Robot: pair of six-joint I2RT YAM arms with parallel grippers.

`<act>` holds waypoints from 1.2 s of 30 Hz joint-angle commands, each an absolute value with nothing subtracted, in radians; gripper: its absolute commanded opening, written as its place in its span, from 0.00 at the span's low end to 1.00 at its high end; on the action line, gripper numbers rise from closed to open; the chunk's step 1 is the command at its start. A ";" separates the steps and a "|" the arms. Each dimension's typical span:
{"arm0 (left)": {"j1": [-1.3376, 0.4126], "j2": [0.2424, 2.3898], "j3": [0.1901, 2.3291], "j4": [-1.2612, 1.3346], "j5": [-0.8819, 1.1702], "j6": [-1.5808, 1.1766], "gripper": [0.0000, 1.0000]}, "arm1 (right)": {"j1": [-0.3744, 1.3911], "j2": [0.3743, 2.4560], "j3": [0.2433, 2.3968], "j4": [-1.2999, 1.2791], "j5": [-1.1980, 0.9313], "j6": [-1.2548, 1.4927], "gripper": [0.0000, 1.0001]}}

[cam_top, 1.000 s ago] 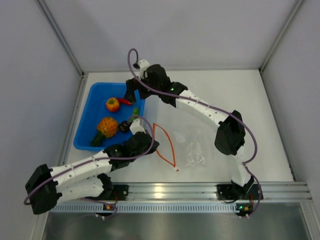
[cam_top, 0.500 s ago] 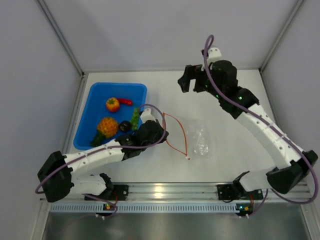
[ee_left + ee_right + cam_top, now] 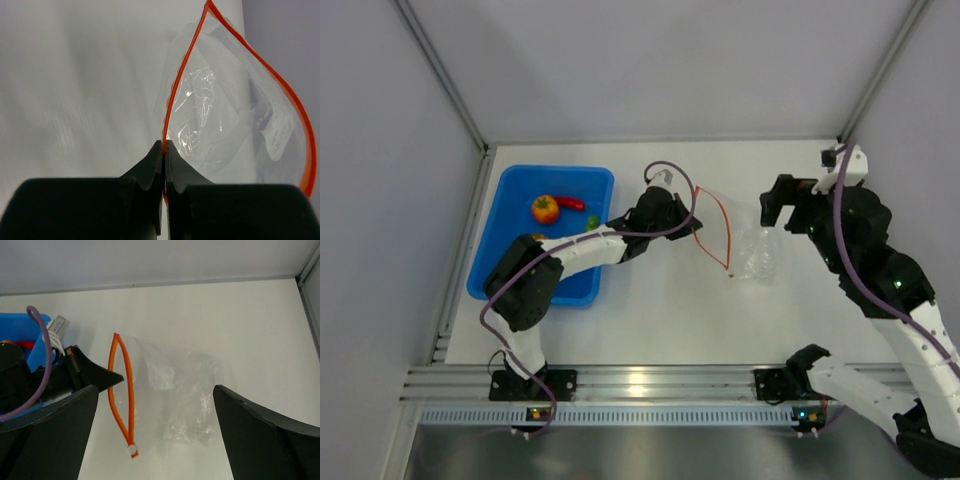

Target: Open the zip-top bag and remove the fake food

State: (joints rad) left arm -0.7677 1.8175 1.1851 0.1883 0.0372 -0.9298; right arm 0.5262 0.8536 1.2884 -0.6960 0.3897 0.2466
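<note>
- The left end effector point(image 3: 164, 148) has its two fingers pressed together, clamped on the orange-red zip strip point(image 3: 176, 90) of the zip-top bag point(image 3: 220, 115) (the strip runs straight up out of the pinch in the left wrist view).
- From above, the left end effector point(image 3: 690, 217) reaches out just past the right side of the blue tray point(image 3: 520, 176).
- The zip strip point(image 3: 715, 232) stands parted into a loop, so the mouth of the zip-top bag point(image 3: 757, 256) gapes. The clear, crinkled body lies on the white bench point(image 3: 650, 320), between the two end effectors.
- The right end effector point(image 3: 156, 388) has its fingers spread wide apart and grips nothing. In its wrist view the zip-top bag point(image 3: 187, 400) lies beneath the gap, with no contact visible.
- From above, the right end effector point(image 3: 782, 204) hangs just beyond the bag's far right side.
- The fake food sits in the blue tray: a round orange piece point(image 3: 545, 209), a red chili point(image 3: 570, 203) and a green piece point(image 3: 592, 222). The left arm hides the rest.
</note>
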 commanded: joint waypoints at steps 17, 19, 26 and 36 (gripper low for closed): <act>-0.683 1.750 1.473 -0.159 -0.153 -0.623 0.98 | 0.514 0.660 1.062 -0.651 0.455 0.244 0.99; -0.692 1.686 1.476 -0.243 -0.245 -0.595 0.98 | 0.512 0.649 1.023 -0.626 0.479 0.223 0.99; -0.690 1.395 1.332 -0.347 -0.472 -0.480 0.98 | 0.514 0.604 0.966 -0.609 0.563 0.232 1.00; -0.687 1.008 1.187 -0.632 -0.630 -0.370 0.98 | 0.514 0.540 0.936 -0.721 0.560 0.233 0.99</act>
State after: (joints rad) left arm -0.6922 1.0878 1.2198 -0.4728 -0.5369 -0.4152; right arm 0.5251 0.5587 0.9421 -0.6888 0.5339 0.2428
